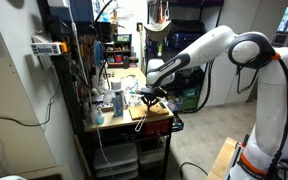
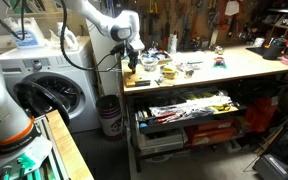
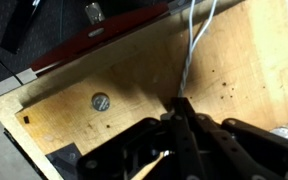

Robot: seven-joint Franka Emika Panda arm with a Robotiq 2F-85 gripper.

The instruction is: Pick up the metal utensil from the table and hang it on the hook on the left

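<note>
Gripper [image 3: 179, 108] low over the table [image 3: 74, 130], jaws pinched together on the near end of the utensil [image 3: 189, 60]; its thin wire runs away across the tan top towards the red edge [image 3: 104, 35]; a small round disc [image 3: 101, 101] lies apart from it, nearer the corner.

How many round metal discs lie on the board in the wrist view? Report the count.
1: the disc lies on the tan board, toward the picture's left of the end effector. More may be hidden beneath it.
</note>
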